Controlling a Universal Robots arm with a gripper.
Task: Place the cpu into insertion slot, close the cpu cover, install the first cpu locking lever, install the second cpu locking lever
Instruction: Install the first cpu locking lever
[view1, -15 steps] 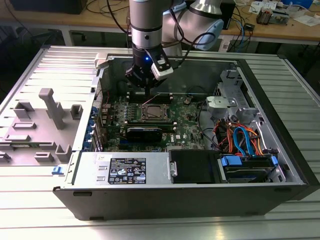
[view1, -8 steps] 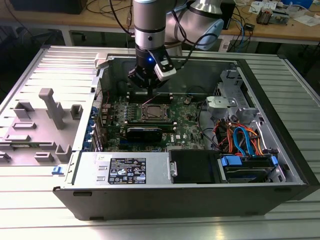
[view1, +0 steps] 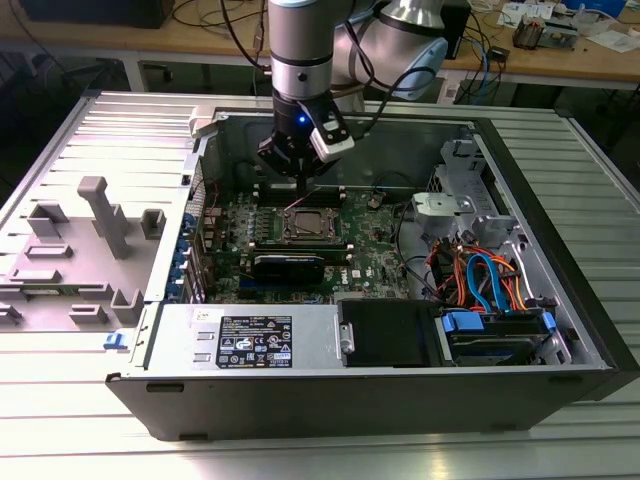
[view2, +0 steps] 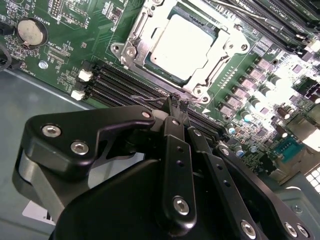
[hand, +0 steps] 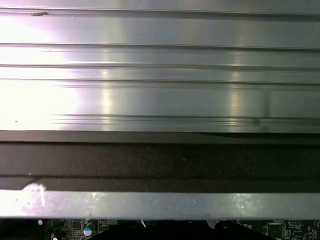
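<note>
In the second wrist view the tool (view2: 176, 102) is seen nearest, its black fingers (view2: 172, 112) drawn together to a narrow tip, nothing visibly gripped, poised just beside a thin wire lever (view2: 150, 100) at the socket's edge. Beyond, at about twelve o'clock, the cpu (view2: 182, 42) is seated in the insertion slot (view2: 135, 50), with the cpu cover (view2: 227, 47) lowered around it. Green motherboard (view2: 95, 35) is spread around.

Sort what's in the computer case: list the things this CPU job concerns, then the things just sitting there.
Belongs to the job:
cpu, seated in the insertion slot
cpu cover, closed around it
hand, fingertips together beside the socket

Just there:
memory slots
coin battery
power supply
orange and blue cables
</note>
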